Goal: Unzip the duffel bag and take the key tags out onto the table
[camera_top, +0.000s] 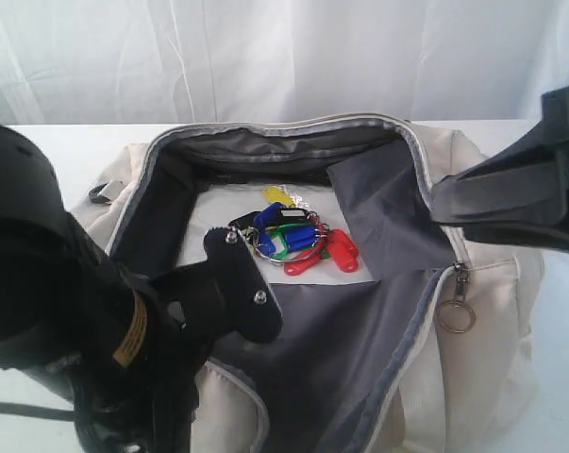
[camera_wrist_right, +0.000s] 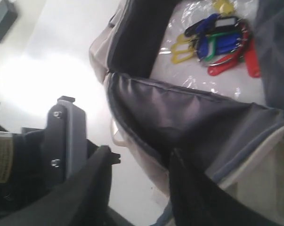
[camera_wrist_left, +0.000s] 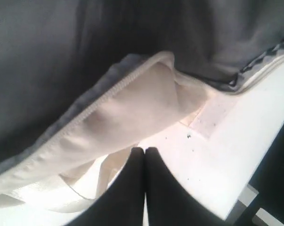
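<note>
L gripper (camera_wrist_left: 144, 153) pinched shut on duffel bag (camera_top: 492, 311) rim, R gripper (camera_wrist_right: 141, 151) part-open in air above bag; key tags (camera_top: 293, 241) inside on bag floor, prob light, hard, slippery, floppy as bunch, so best pinched at bunch's centre, lifted slow to table (camera_top: 58, 151).

A white curtain (camera_top: 265, 57) hangs in soft folds. In front of the curtain, lower down, lies a crinkled clear plastic sheet (camera_wrist_right: 189, 81).

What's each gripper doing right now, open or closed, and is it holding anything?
Left gripper: closed, holding the duffel bag's rim.
Right gripper: open, empty, in the air above the duffel bag.
</note>
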